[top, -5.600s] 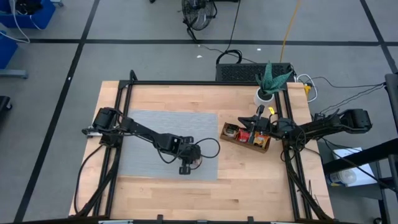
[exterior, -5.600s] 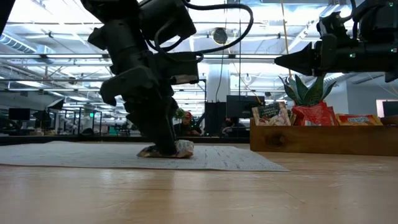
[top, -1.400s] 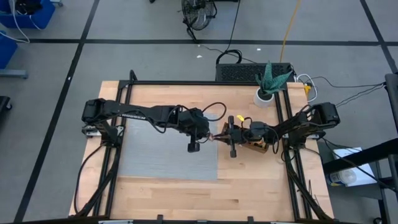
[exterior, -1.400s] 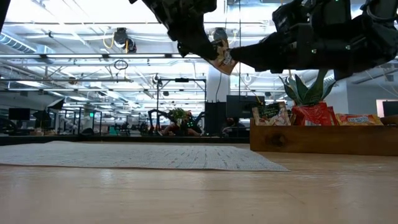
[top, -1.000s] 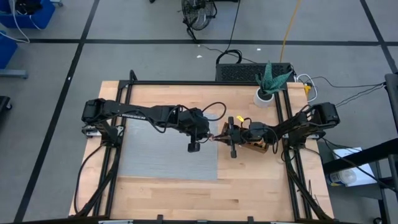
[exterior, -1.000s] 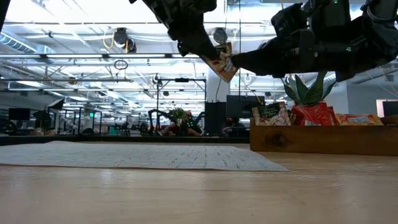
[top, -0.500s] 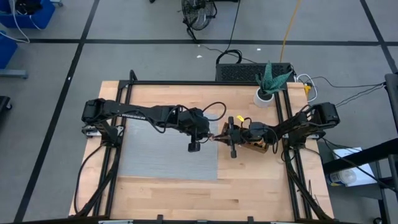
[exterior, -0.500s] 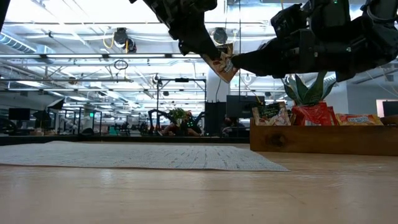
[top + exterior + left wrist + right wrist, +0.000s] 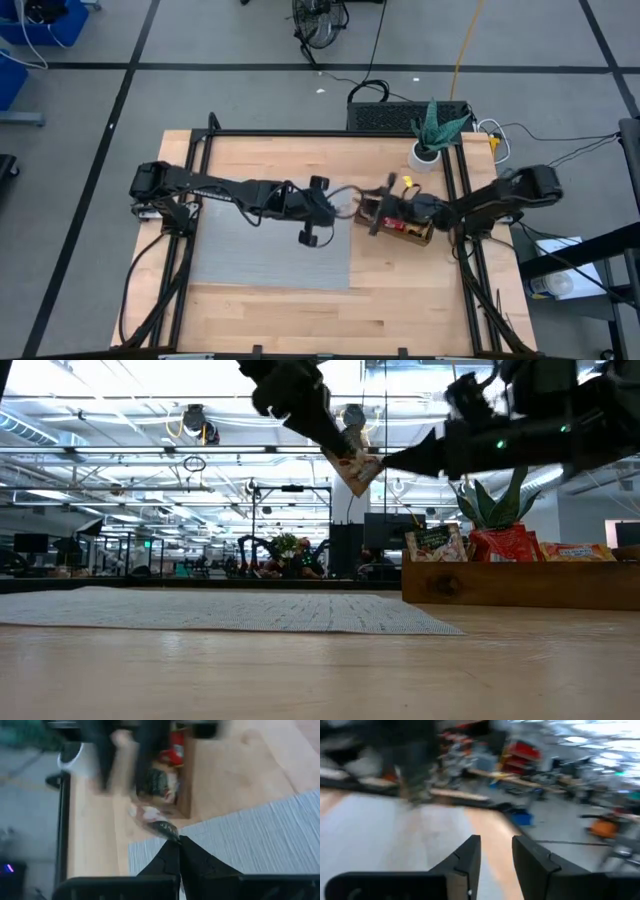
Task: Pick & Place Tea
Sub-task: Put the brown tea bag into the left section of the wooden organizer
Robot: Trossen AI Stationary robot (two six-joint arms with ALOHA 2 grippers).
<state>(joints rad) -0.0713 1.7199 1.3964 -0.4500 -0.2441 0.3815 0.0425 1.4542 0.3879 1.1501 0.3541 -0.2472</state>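
- Left gripper (image 9: 348,460) is up in the air, pinched shut on one tea sachet (image 9: 356,468) by its top corner. In the high view that puts it around 3 o'clock of the grey mat (image 9: 240,255), right at the mat's edge.
- Right gripper (image 9: 495,851) has its fingers standing apart with nothing between them. It sits just beside the sachet, over the near end of the wooden tray (image 9: 420,235).
- The other sachets (image 9: 505,545) are standing up in the tray, which is at 3 o'clock on the bench (image 9: 400,300), with a potted plant (image 9: 432,135) behind it at about 1 o'clock.
- My read: looks like a mid-air handoff zone, and the left one has sole hold. I can't tell which way the sachet is meant to go.
- To do this well: it's a floppy flat packet held by a corner, so it'll swing. Move slowly, keep it clear of the right fingers, and lower it flat onto the target before letting go.
- Main risk is snagging the other arm, since they're really close.
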